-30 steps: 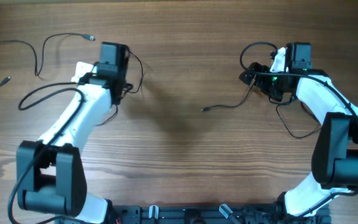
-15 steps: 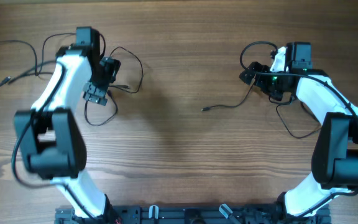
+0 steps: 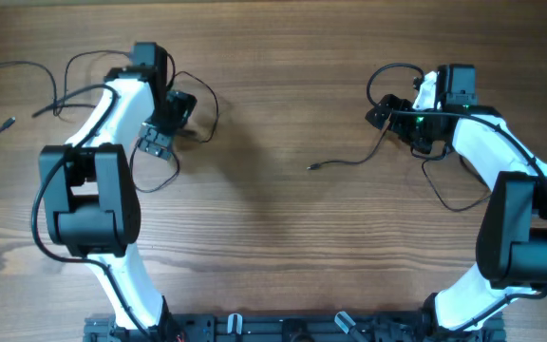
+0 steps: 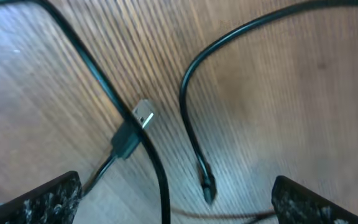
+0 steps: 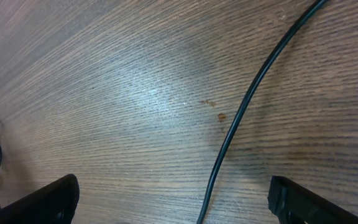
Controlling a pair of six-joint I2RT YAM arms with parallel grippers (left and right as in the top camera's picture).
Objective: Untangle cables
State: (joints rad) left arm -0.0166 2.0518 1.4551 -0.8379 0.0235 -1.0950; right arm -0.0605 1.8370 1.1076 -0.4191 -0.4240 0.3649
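Several thin black cables lie loose on the wooden table. On the left they form loops (image 3: 200,103), with a plug end (image 3: 9,122) at the far left. My left gripper (image 3: 156,142) hangs open over them. In the left wrist view a USB plug (image 4: 143,115), a long strand (image 4: 92,56) and a small plug tip (image 4: 207,185) lie between its fingers (image 4: 42,199), none of them held. My right gripper (image 3: 397,128) is open low over another cable (image 3: 349,160). That strand (image 5: 241,118) runs between its fingers (image 5: 312,202), and they do not grip it.
More cable loops (image 3: 444,195) lie by the right arm and at the far left edge (image 3: 17,66). The arms' bases stand at the near edge (image 3: 273,328). Bare wood (image 3: 264,218) spans the middle.
My left arm has swung its elbow forward and turned the gripper down over the left cable loops. The right arm has not moved.
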